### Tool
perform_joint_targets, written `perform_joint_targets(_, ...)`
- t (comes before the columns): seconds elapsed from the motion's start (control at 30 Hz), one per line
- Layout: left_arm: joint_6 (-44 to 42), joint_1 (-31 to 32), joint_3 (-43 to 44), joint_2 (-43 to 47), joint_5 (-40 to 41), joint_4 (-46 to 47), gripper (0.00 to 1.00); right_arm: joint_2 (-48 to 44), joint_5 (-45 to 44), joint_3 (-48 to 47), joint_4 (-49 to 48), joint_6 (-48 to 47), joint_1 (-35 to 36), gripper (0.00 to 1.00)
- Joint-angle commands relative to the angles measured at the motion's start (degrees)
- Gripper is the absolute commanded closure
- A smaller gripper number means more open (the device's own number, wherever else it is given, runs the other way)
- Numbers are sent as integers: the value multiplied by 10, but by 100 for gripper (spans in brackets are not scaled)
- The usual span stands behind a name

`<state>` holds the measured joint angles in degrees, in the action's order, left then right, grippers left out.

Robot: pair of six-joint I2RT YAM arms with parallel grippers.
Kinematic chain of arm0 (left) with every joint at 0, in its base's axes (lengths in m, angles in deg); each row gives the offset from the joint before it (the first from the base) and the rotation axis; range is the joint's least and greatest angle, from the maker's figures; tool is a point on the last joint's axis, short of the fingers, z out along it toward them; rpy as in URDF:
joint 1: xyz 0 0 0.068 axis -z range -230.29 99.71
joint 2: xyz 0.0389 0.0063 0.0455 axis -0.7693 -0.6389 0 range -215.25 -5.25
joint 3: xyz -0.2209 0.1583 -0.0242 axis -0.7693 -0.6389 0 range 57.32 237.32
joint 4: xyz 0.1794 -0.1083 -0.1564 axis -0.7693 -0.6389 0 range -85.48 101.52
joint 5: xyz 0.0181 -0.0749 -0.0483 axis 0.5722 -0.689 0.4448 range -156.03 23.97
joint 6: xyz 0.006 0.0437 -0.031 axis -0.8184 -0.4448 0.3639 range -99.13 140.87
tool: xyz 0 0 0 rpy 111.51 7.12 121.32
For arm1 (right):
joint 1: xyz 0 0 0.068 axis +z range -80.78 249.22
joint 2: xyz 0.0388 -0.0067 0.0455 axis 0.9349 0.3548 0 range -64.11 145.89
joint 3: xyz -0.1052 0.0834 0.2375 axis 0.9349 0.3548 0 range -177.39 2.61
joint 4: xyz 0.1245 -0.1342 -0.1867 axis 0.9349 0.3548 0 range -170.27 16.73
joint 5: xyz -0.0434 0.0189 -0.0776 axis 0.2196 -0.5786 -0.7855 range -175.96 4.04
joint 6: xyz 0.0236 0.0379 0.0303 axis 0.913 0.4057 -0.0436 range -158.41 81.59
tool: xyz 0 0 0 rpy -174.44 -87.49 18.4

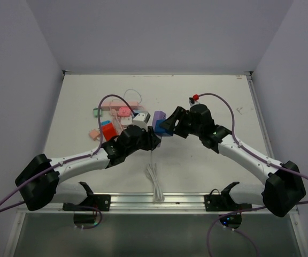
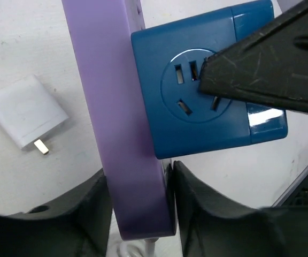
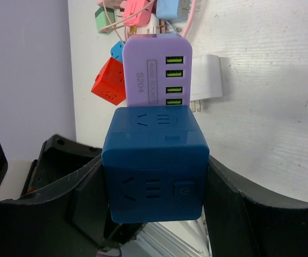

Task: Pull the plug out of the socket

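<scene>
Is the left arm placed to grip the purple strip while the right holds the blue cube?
Likely yes. The left fingers flank the near end of the purple strip with nothing between. The right fingers clamp the blue cube farther along, clear of them.

A robotics lab test cell: a white table (image 1: 197,166) boxed in by plain pale walls (image 1: 15,80), two robot arms (image 1: 84,160) bolted to a metal rail (image 1: 159,199), purple cables (image 1: 226,104) trailing

White-shelled left arm (image 1: 82,159) and right arm (image 1: 247,155), black joints, bulky black base housings (image 1: 36,183) at near corners, purple cables (image 1: 226,104) looping along both, red fitting (image 1: 195,97) on far right cable, scuffed matte-black fingers (image 3: 47,209)
</scene>
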<state>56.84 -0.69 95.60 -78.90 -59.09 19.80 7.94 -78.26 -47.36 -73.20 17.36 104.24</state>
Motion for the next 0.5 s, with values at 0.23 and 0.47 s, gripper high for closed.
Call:
perform_joint_targets(0.23,28,7,10,4,83,11,100,-60,21,7,-51,19,3,100)
perform_joint_targets(0.47,43,7,15,19,179,-70,100,-103,0,10,-6,-5,3,100)
